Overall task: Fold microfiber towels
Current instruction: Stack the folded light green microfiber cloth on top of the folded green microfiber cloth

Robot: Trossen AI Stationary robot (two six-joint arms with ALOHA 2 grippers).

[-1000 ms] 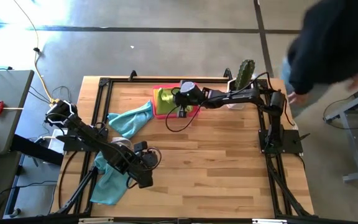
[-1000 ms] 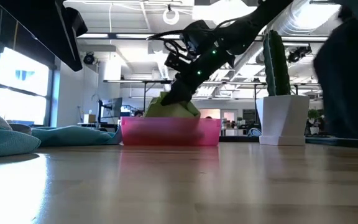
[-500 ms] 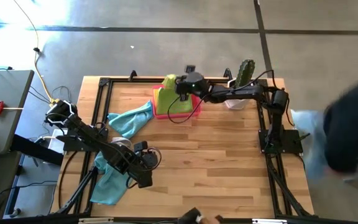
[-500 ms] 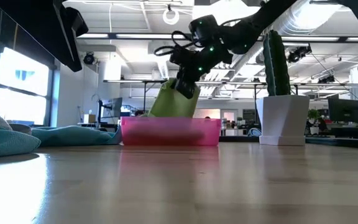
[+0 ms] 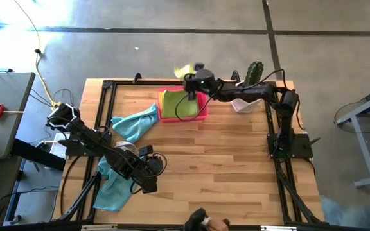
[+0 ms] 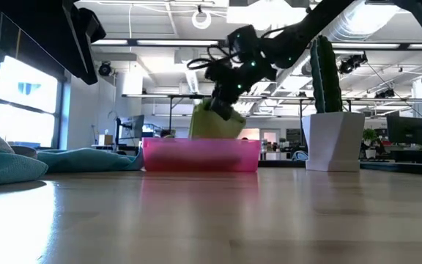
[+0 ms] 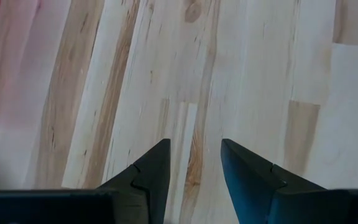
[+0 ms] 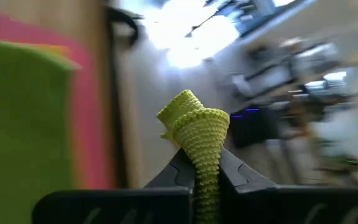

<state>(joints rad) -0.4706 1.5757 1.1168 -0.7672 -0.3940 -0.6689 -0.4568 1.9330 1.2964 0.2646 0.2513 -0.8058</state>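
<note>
Reaching over the pink tray (image 5: 201,116), right tool (image 8: 199,163) pinches lime towel (image 8: 194,134).

Two dark jointed arms, matte black links — loose black cables looping off each, left hand (image 7: 191,171) with tapered dark wedge fingers

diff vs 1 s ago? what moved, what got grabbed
The right gripper closed on the lime green towel in the pink tray and lifted it, swinging toward the table's far edge; a corner shows pinched between its fingers in the right wrist view. The person beside the table has mostly left the high view. Unchanged: the left gripper, open over bare wood, and the teal-blue towels.
</note>
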